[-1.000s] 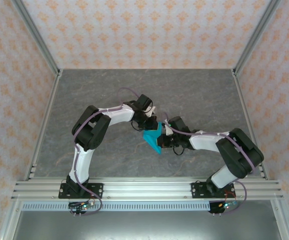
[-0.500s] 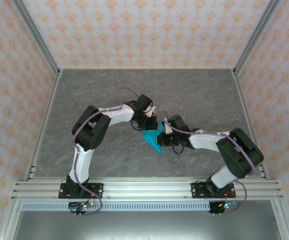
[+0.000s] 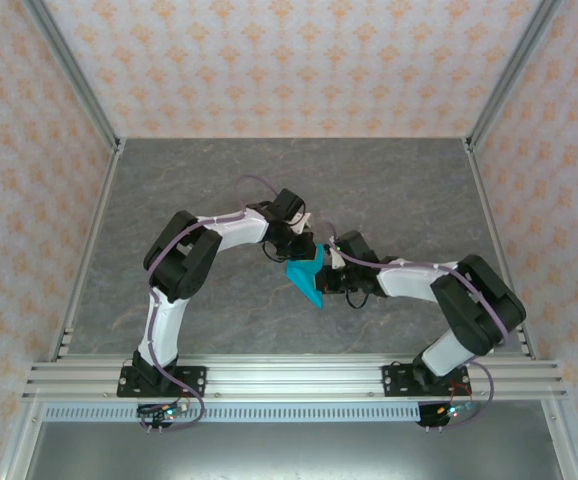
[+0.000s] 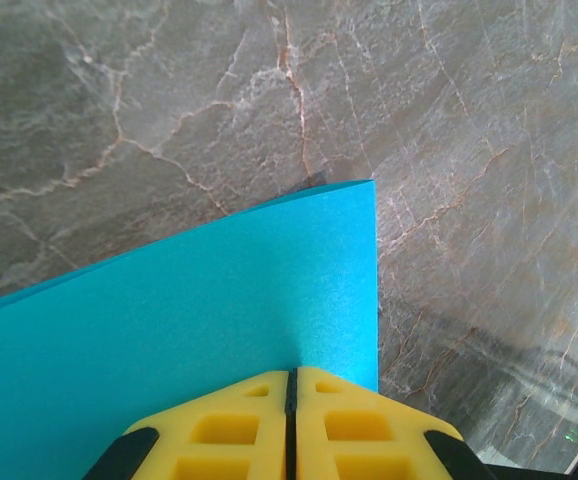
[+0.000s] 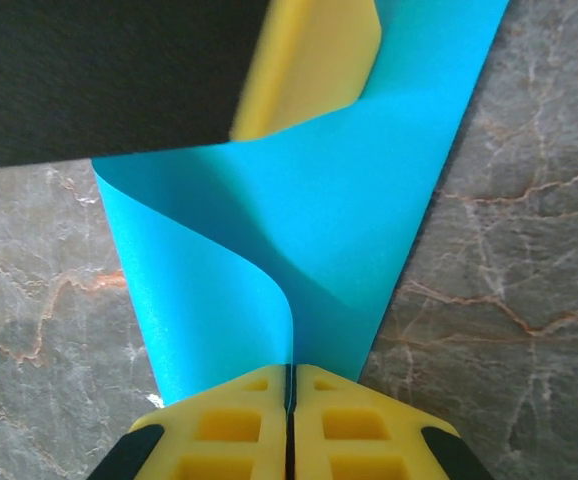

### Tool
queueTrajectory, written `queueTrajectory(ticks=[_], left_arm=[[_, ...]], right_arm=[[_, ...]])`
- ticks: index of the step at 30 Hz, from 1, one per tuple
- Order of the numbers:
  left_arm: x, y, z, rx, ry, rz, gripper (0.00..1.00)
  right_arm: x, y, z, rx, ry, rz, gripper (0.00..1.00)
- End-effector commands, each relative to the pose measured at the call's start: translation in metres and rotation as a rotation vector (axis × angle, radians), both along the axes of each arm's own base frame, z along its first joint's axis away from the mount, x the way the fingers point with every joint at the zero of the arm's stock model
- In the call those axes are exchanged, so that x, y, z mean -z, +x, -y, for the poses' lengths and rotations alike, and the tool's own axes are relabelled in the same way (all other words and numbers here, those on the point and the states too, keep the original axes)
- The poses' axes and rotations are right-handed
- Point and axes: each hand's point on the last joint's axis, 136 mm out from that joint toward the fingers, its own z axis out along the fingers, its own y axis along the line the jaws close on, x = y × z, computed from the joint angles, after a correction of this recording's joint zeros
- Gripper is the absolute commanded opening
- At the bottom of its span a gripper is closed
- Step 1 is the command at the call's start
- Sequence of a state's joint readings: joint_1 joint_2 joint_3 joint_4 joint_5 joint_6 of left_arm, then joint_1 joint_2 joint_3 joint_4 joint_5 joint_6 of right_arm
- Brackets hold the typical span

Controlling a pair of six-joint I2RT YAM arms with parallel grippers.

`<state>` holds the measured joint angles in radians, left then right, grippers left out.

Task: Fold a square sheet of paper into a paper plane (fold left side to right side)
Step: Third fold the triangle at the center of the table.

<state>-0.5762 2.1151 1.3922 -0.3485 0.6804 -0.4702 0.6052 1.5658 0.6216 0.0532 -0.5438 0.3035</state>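
The square sheet of paper (image 3: 307, 278) is bright cyan-blue and lies under my left gripper at the middle of the table, bent into a loose curl. My left gripper (image 3: 298, 245) is shut and presses down on the sheet. In the left wrist view the sheet (image 4: 199, 310) spreads flat ahead of the closed yellow fingertips (image 4: 291, 376). My right gripper (image 3: 323, 277) is shut on the near edge. In the right wrist view the sheet (image 5: 369, 200) curls up from the closed jaws (image 5: 290, 370) toward the left gripper's yellow finger (image 5: 314, 60). A paper plane is out of view.
The grey marbled table (image 3: 389, 190) lies under the paper. Aluminium frame posts (image 3: 79, 85) and patterned walls stand at the left, right and back. The arm bases (image 3: 159, 380) sit on the rail at the near edge.
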Motion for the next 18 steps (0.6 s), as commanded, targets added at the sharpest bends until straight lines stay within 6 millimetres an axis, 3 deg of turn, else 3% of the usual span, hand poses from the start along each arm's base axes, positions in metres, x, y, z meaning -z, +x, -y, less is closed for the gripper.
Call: queueTrajectory(ticks=[1, 6, 18], left_arm=[[0.04, -0.027, -0.011, 0.013, 0.094, -0.096, 0.09], [0.039, -0.027, -0.01, 0.013, 0.093, -0.094, 0.09], [0.041, -0.027, -0.01, 0.014, 0.095, -0.097, 0.09]], right_arm=[[0.008, 0.004, 0.002, 0.007, -0.031, -0.016, 0.08], [0.011, 0.003, 0.0, -0.001, -0.026, -0.032, 0.08], [-0.014, 0.008, -0.001, 0.016, 0.019, 0.046, 0.08]])
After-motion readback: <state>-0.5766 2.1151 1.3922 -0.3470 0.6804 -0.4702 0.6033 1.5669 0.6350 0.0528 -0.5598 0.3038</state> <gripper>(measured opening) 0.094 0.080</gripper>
